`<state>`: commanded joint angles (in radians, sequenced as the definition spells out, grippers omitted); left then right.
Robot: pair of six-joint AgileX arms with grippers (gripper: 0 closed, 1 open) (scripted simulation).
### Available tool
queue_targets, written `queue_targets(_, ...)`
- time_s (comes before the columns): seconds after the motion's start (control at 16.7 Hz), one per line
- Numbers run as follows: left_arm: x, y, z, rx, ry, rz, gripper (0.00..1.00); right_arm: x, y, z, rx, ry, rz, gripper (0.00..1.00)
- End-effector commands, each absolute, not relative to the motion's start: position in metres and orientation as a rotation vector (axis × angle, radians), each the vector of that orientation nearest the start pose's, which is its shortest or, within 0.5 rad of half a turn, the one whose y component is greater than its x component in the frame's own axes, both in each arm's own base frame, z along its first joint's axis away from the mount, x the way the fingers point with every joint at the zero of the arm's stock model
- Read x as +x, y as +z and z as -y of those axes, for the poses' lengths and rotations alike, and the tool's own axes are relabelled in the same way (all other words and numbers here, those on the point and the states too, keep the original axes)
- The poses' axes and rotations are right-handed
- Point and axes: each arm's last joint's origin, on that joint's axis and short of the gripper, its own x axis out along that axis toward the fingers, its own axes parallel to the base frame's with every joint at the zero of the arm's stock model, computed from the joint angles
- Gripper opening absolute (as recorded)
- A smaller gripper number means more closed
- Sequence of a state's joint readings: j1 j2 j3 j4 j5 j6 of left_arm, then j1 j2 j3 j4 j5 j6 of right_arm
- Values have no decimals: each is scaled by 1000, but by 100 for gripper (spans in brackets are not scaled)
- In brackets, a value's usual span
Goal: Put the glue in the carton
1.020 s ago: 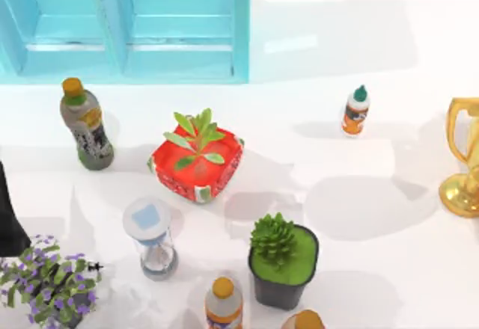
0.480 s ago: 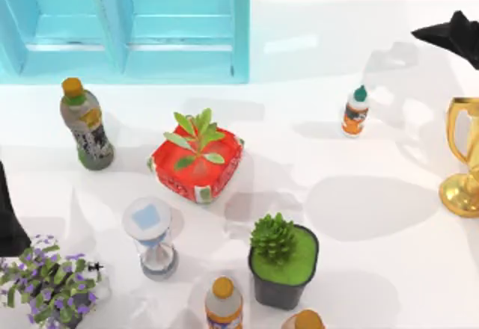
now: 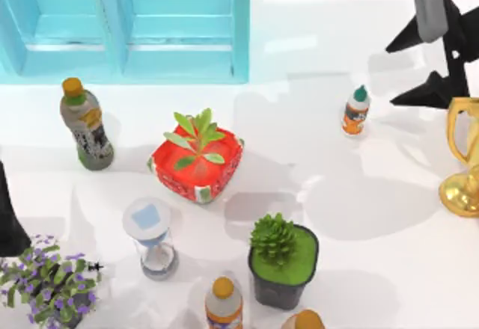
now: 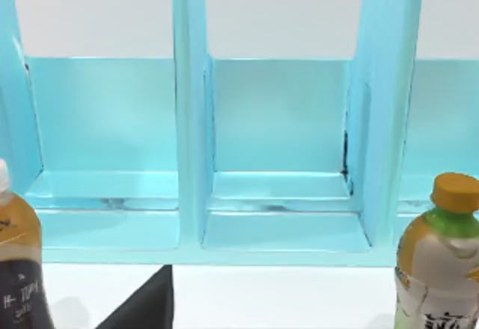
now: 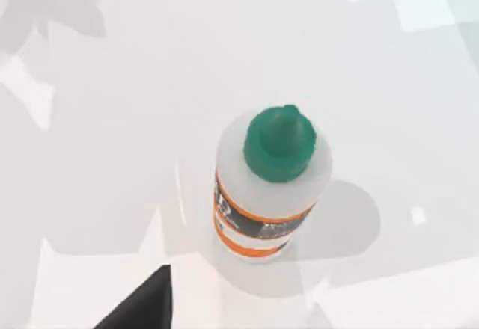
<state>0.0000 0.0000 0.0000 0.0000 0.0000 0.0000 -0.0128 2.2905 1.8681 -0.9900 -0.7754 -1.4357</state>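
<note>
Hovering right of the upright glue bottle (image 3: 356, 111), the right gripper (image 3: 423, 63) has its fingers spread, holding nothing. Closing off-centre could tip it, I think.

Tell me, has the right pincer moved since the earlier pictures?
Yes. The right pincer, fingers spread, has come in from the top view's upper right corner, leftward and down, closer to the glue, which stands where it was, left of the gold trophy.

White table (image 3: 359, 217), soft shadows, pale grey strip behind far edge
</note>
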Motion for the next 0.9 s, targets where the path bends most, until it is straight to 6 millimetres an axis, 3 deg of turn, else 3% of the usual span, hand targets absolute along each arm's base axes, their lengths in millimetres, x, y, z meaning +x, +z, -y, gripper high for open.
queue_targets(0.18,106,160,1,0,0,0,100,462,144,-11,-579,1460,-571,100)
queue_targets(0.54,106,160,1,0,0,0,100,459,140,-6,-559,1487,-565,100)
queue_targets(0.72,106,160,1,0,0,0,100,461,139,-12,-562,1487,-564,100)
queue_targets(0.9,106,160,1,0,0,0,100,466,123,-29,-560,1483,-564,100)
